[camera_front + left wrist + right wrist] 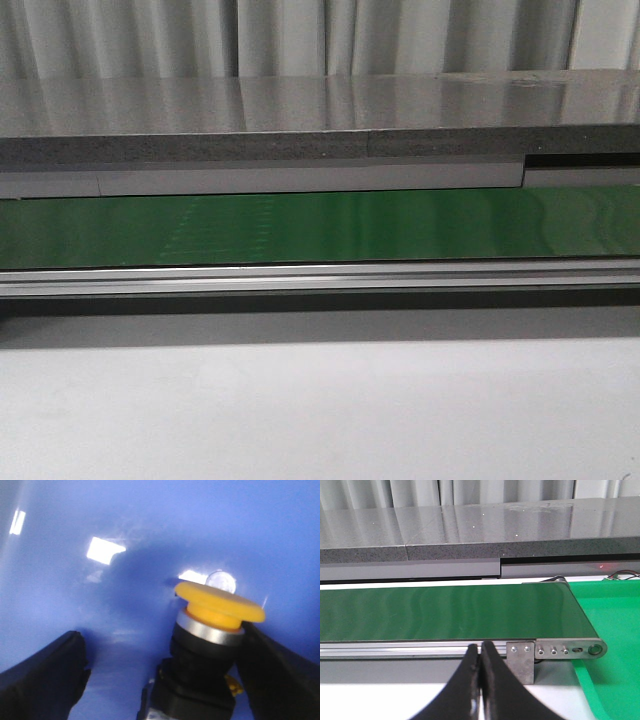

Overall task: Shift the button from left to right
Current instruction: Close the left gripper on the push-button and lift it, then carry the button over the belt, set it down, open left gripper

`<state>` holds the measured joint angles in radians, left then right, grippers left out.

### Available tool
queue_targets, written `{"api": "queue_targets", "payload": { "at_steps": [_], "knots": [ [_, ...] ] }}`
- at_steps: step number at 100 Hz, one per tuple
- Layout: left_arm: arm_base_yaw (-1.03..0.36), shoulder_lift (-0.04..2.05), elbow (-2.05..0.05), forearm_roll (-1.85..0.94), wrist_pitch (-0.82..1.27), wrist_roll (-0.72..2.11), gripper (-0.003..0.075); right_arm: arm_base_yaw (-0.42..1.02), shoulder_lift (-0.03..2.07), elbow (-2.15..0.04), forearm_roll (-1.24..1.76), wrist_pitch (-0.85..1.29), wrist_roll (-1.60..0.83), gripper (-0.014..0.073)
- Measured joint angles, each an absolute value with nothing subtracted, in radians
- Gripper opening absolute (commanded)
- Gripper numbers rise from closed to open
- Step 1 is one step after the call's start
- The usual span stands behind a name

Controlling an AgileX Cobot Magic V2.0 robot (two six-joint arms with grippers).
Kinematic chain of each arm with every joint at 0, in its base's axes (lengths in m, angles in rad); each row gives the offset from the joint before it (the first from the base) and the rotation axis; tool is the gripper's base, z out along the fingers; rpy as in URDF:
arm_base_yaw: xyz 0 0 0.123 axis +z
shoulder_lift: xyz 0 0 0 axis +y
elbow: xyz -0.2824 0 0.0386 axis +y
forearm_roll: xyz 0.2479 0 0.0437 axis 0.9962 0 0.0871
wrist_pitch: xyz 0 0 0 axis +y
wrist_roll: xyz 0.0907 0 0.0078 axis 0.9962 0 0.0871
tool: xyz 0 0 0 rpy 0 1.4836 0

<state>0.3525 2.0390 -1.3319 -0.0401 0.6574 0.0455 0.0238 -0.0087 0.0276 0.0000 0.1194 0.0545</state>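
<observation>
The button (220, 606) has a round orange-yellow cap, a silver ring and a dark blocky body. It stands on the floor of a blue bin (150, 530) in the left wrist view. My left gripper (162, 645) is open around it. One finger (280, 670) touches the button's side under the cap, and the other finger (45, 675) stands well apart from it. My right gripper (481, 647) is shut with nothing in it, hanging in front of the conveyor's rail. The front view shows neither the button nor a gripper.
A green conveyor belt (320, 228) with an aluminium rail runs across the table (320, 410). Its right end (592, 649) meets a green tray (615, 630). A grey stone counter (300, 115) and curtains lie behind.
</observation>
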Motion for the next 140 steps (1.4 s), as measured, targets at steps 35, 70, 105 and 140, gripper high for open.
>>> {"api": "queue_targets", "payload": {
  "at_steps": [35,70,105,140],
  "knots": [
    [0.353,2.039,-1.332,-0.040,0.657,0.046,-0.0019,0.024,-0.009,0.028,0.000,0.119,0.055,-0.0067],
    [0.353,1.964,-1.328,-0.042,0.668,0.046,-0.0020,0.024,-0.009,0.028,0.000,0.119,0.055,-0.0067],
    [0.297,1.753,-1.328,-0.053,0.706,0.073,-0.0020,0.024,-0.009,0.028,0.000,0.119,0.055,-0.0067],
    [0.153,1.726,-1.309,-0.059,0.776,0.111,-0.0020,0.024,-0.009,0.028,0.000,0.119,0.055,-0.0067]
  ]
}}
